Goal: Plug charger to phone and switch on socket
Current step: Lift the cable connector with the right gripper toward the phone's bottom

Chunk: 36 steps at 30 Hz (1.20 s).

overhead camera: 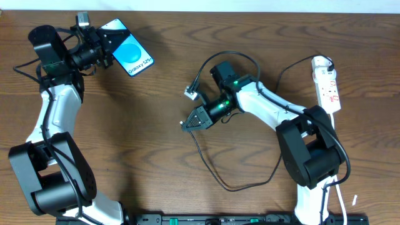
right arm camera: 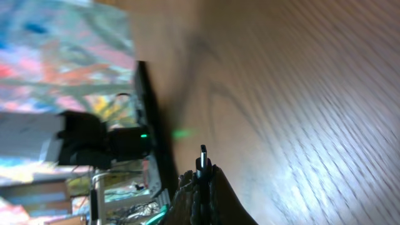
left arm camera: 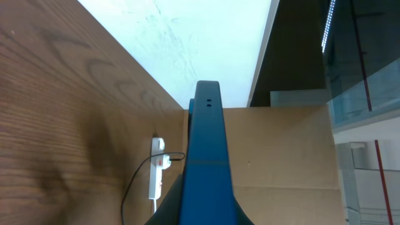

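The phone (overhead camera: 130,55), with a blue screen and black frame, is lifted at the far left, and my left gripper (overhead camera: 107,47) is shut on its left side. In the left wrist view the phone (left arm camera: 206,156) stands edge-on between the dark fingers. My right gripper (overhead camera: 186,122) sits mid-table, shut on the charger plug tip (right arm camera: 202,164), which sticks out past the fingertips (right arm camera: 219,187). The thin black charger cable (overhead camera: 212,178) loops over the table toward me. The white socket (overhead camera: 327,84) lies at the far right, away from both grippers.
The small white block (overhead camera: 190,94) with a black lead on the right gripper is its wrist camera. The socket (left arm camera: 156,172) and its black lead also show far off in the left wrist view. A dark rail runs along the table's front edge (overhead camera: 206,219).
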Each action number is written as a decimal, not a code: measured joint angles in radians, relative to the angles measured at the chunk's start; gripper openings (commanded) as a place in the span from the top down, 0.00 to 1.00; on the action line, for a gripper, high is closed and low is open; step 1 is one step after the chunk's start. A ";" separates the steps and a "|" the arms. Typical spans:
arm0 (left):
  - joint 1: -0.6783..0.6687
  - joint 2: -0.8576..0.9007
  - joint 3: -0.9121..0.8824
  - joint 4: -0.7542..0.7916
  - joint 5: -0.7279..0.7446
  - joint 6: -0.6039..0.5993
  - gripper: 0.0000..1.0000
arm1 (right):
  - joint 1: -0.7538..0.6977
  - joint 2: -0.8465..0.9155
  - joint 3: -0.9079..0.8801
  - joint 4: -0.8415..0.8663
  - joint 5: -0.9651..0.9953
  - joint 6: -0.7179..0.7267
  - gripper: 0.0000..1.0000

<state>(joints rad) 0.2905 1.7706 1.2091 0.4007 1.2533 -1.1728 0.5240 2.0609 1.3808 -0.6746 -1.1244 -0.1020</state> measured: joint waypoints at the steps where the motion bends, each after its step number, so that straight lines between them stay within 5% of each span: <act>1: 0.000 0.000 0.000 0.000 0.000 0.002 0.93 | -0.005 0.000 0.000 0.000 -0.027 -0.024 0.99; 12: 0.000 0.000 0.000 0.042 0.002 0.055 0.93 | -0.036 0.001 0.005 0.271 -0.290 -0.130 0.99; 26: -0.095 0.000 0.000 0.160 0.052 0.146 0.93 | -0.044 0.005 0.011 0.987 -0.395 0.381 0.99; 36: -0.135 0.000 0.000 0.203 0.054 0.154 0.93 | -0.044 0.005 0.011 1.029 -0.367 0.570 0.99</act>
<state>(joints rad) 0.1558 1.7706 1.2091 0.6041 1.3071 -1.0183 0.4801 2.0659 1.3922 0.3542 -1.4910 0.4679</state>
